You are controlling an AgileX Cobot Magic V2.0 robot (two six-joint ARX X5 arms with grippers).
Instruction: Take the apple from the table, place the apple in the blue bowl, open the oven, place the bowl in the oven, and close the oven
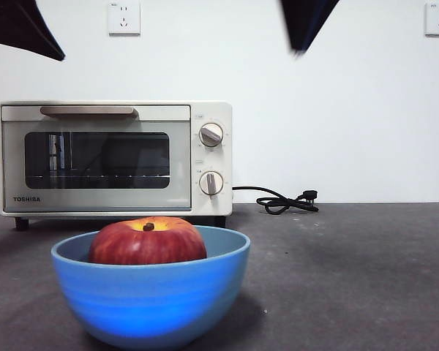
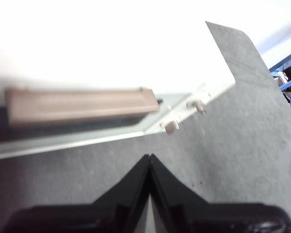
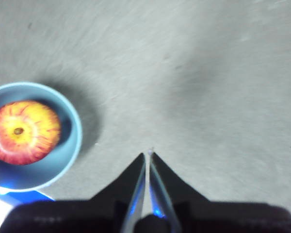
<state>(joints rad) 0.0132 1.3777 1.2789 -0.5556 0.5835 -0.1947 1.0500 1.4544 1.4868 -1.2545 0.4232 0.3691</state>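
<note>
Apple [image 1: 147, 243] inside blue bowl [image 1: 151, 300], oven [image 1: 115, 158] door closed

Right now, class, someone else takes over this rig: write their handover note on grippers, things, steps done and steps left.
Left gripper: shut, empty, above the oven near its handle.
Right gripper: shut, empty, over bare table beside the blue bowl.
Done: apple sits in the bowl.
Left: open the oven door, which is closed; put the bowl in; close it.

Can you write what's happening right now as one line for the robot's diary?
apple: in blue bowl | oven: door closed | left gripper: shut, above oven handle | right gripper: shut, empty, beside bowl
</note>
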